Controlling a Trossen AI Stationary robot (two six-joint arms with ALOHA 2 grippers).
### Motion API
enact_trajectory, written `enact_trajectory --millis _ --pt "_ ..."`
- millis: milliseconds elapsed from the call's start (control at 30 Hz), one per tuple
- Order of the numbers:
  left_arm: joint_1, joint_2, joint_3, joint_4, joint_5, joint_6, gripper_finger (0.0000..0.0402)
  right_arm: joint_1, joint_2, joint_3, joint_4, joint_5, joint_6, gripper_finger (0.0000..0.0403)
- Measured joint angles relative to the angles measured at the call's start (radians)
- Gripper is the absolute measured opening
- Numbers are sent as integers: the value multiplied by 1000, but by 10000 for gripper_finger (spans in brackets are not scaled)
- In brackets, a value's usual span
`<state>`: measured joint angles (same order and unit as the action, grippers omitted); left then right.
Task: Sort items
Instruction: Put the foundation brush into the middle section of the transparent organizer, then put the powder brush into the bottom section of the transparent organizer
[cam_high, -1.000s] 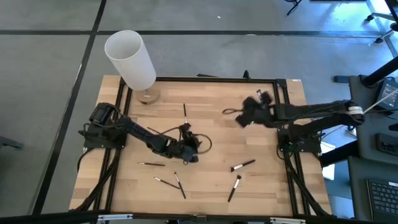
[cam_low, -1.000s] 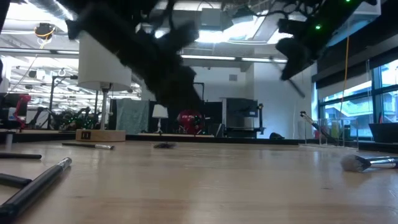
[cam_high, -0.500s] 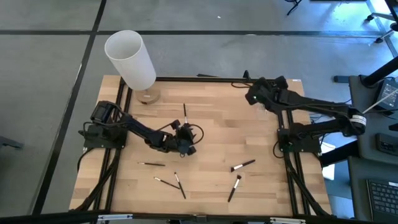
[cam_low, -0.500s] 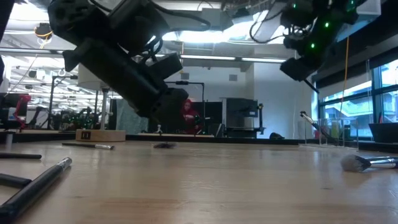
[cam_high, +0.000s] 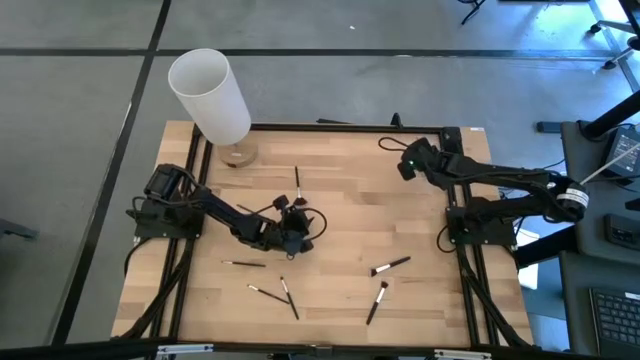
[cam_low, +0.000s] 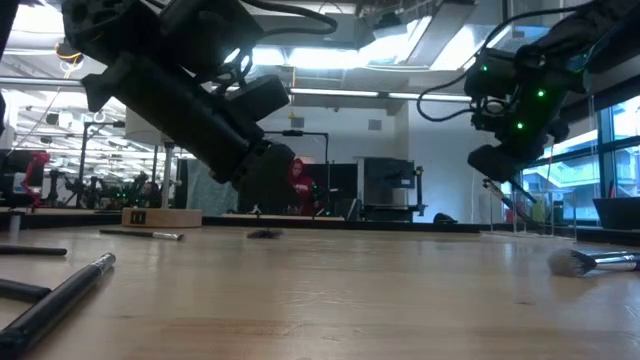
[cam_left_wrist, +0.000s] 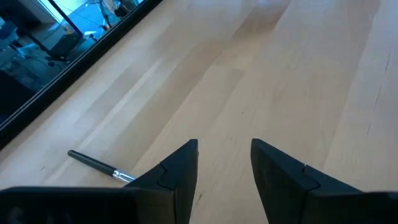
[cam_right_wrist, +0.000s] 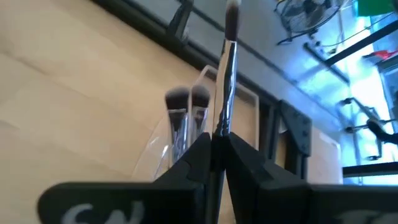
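Brushes lie scattered on the bench (cam_high: 340, 240), while the right gripper (cam_right_wrist: 217, 140), jaws clamped on one brush (cam_right_wrist: 227, 68), hangs above a clear holder (cam_right_wrist: 186, 134) apparently for depositing, and the left gripper (cam_left_wrist: 224, 165) hovers, jaws apart.

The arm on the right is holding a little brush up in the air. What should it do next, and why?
Probably lower it a little and let go. The right end effector is shut on a brush and hovers at the table's far right corner, just above a clear holder where two brushes already stand, so this one likely belongs with them.
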<state>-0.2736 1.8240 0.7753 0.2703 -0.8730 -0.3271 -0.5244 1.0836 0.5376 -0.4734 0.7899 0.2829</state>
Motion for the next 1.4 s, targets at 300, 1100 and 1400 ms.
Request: enact_trajectory --millis 300,1100,1400 --pt "3 0 0 0 0 -1 143 -37 0 -1 -8 -89 1 69" --pt "-1 0 0 0 -7 -29 143 317 -38 291 -219 -585 0 144" --pt "-5 0 1 -20 -23 -60 143 605 -38 291 -206 -583 235 120"
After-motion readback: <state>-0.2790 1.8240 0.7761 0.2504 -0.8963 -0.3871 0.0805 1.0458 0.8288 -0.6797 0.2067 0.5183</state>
